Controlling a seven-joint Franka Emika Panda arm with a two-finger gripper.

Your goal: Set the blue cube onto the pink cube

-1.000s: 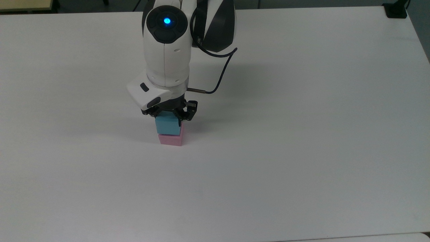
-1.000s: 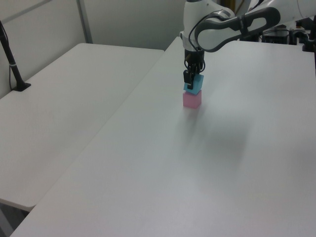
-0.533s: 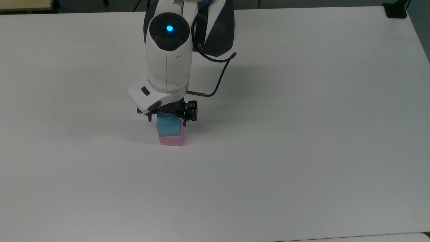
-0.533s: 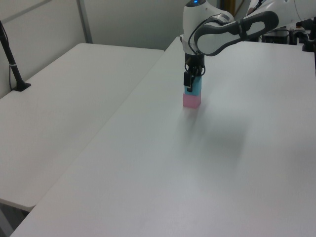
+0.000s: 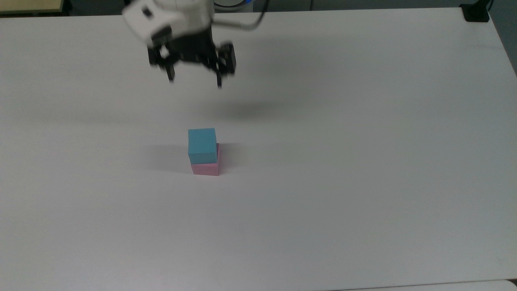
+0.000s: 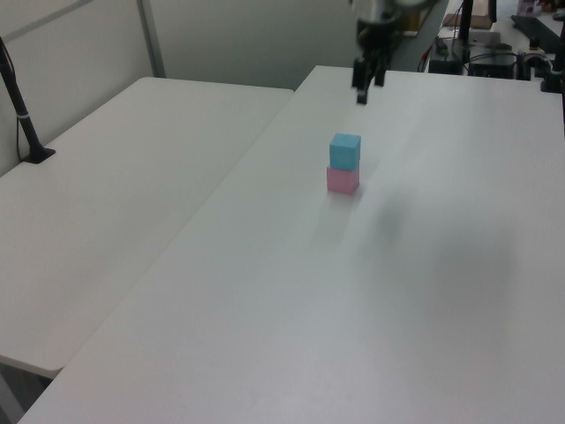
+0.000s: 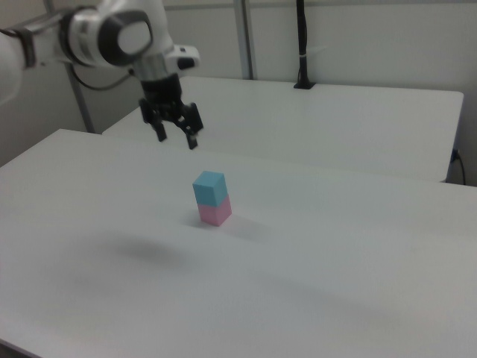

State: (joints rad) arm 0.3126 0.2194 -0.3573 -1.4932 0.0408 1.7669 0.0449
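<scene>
The blue cube [image 5: 201,145] [image 6: 345,151] [image 7: 209,189] rests on top of the pink cube [image 5: 206,169] [image 6: 342,181] [image 7: 215,214], shifted a little toward the top view's left. The stack stands on the white table [image 5: 363,161]. My gripper [image 5: 195,83] [image 6: 364,91] [image 7: 177,139] hangs open and empty in the air, well above the stack and toward the top view's upper edge. Its fingers [image 5: 171,76] are spread wide apart, touching nothing.
A second white table [image 6: 115,177] [image 7: 335,119] adjoins this one. A black post [image 6: 22,115] [image 7: 302,45] stands on it. A black mount [image 5: 476,12] sits at the top view's upper right corner. Equipment [image 6: 503,53] lies beyond the far edge.
The gripper let go of the blue cube and rose away, moving toward the top view's upper edge. The blue cube stays on the pink cube.
</scene>
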